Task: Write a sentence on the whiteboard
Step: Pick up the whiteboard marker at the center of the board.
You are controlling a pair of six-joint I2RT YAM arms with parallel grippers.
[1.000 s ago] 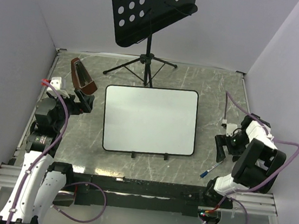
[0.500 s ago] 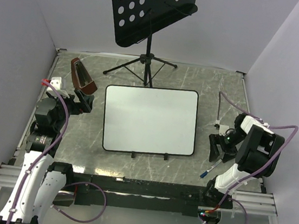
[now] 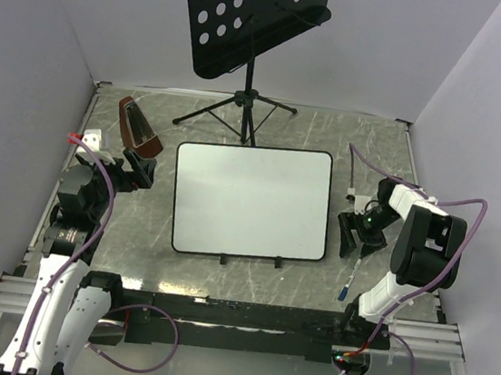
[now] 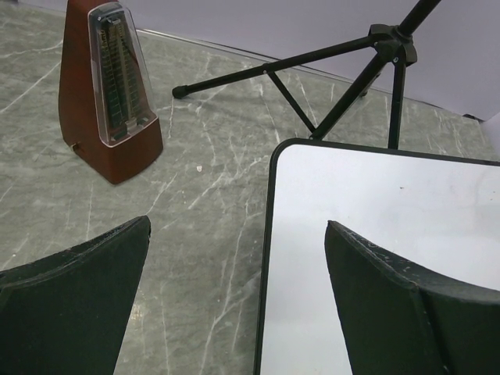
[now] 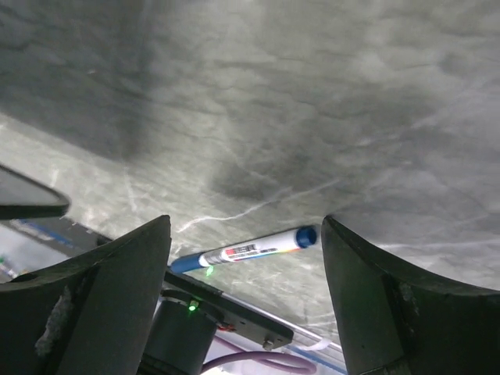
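Note:
The whiteboard (image 3: 251, 201) lies flat in the middle of the table, its two clips on the near edge. Its surface is blank and no sentence shows on it. My left gripper (image 3: 143, 172) is open just off the board's left edge. In the left wrist view the board's corner (image 4: 375, 258) lies between the gripper's (image 4: 237, 234) fingers. My right gripper (image 3: 354, 235) hangs open to the right of the board. A blue-capped marker (image 3: 350, 280) lies on the table just nearer than it. In the right wrist view the marker (image 5: 246, 250) lies between the open gripper's fingers.
A black perforated music stand (image 3: 253, 19) rises at the back, and its tripod legs (image 3: 241, 113) (image 4: 328, 78) spread just behind the whiteboard. A brown metronome (image 3: 139, 128) (image 4: 113, 86) stands at the back left near my left gripper. Grey walls close in the table's sides.
My right arm has swung left toward the whiteboard, carrying its gripper over the table at the marker, with the jaws slightly narrower. The left arm and whiteboard have not moved, but the marker has turned.

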